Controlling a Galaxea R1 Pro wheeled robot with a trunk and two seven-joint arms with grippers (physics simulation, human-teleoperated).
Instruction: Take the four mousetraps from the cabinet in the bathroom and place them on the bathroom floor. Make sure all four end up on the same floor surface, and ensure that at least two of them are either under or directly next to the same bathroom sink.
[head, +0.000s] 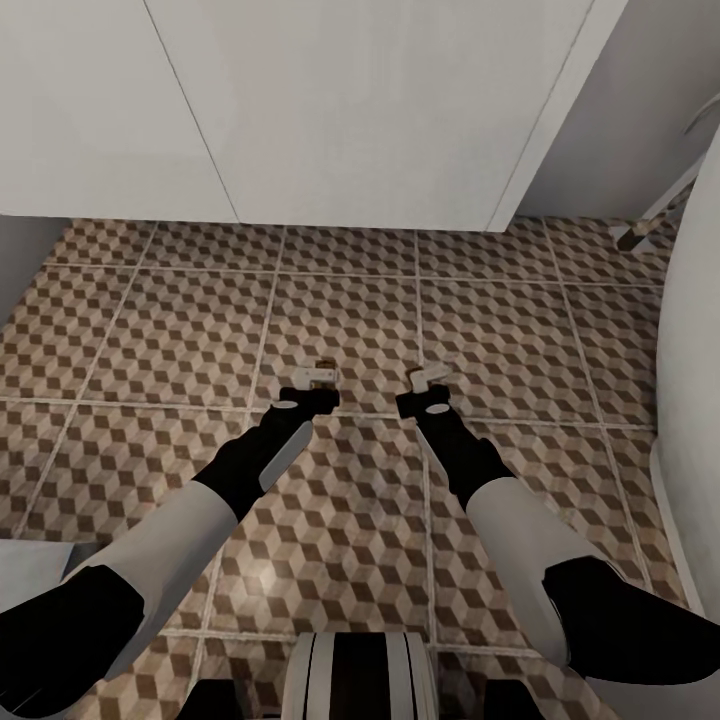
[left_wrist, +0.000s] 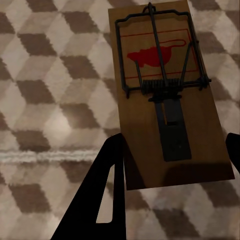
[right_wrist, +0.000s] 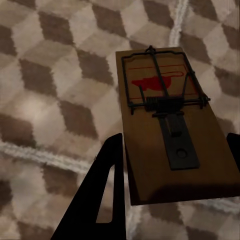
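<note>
— What do you have on the head camera?

— I'm looking down over both arms at the tiled bathroom floor with its brown, beige and white cube pattern. A plain white cabinet front stands along the far edge of the tiles. My left fingers and my right fingers reach forward side by side above the tiles, near each other. Something small and brownish shows at the left tips, too tiny for me to make out there.

— And the left wrist?

— A flat, dark brown wooden mousetrap with black wire parts and a red mouse print sits between my two black left fingers, which are clamped on its near end. The cube tiles lie behind it; I cannot tell whether the trap touches them.

— The right wrist?

— Much the same. A second brown wooden mousetrap with the same wire bar and red print is clamped between my right fingers, with a pale grout line crossing the tiles beneath.
</note>
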